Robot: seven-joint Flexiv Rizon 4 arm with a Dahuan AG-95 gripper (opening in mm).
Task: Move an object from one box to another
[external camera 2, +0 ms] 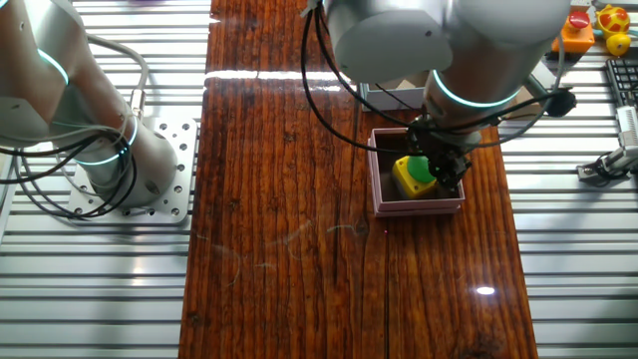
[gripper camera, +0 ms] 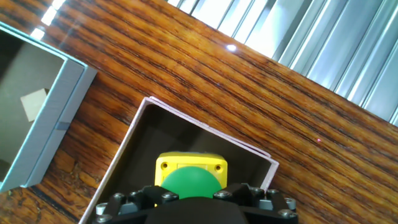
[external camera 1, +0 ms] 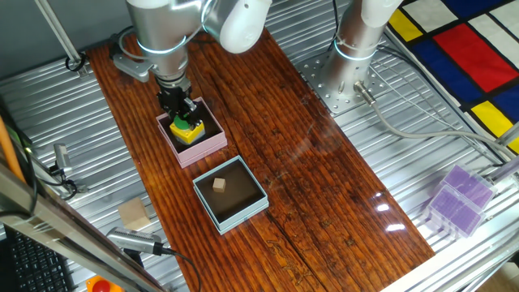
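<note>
The pale pink box (external camera 1: pixel 203 150) stands on the wooden table near the back; it also shows in the other fixed view (external camera 2: pixel 419 207) and the hand view (gripper camera: pixel 205 129). In it sits a yellow block with a green round button (external camera 1: pixel 188 132) (external camera 2: pixel 411 175) (gripper camera: pixel 189 168). My gripper (external camera 1: pixel 185 113) (external camera 2: pixel 436 160) (gripper camera: pixel 189 208) is lowered into the pink box, its fingers on either side of the block and closed against it. The light blue box (external camera 1: pixel 243 212) (gripper camera: pixel 62 118) lies just in front of the pink one and holds a small wooden cube (external camera 1: pixel 219 185) (gripper camera: pixel 34 102).
A second arm's base (external camera 1: pixel 349 73) (external camera 2: pixel 110 160) is bolted beside the table. A loose wooden block (external camera 1: pixel 134 215) lies on the metal bench at the left. Purple plastic boxes (external camera 1: pixel 458 199) sit at the right. Yellow and orange toys (external camera 2: pixel 598 20) are at the near left corner.
</note>
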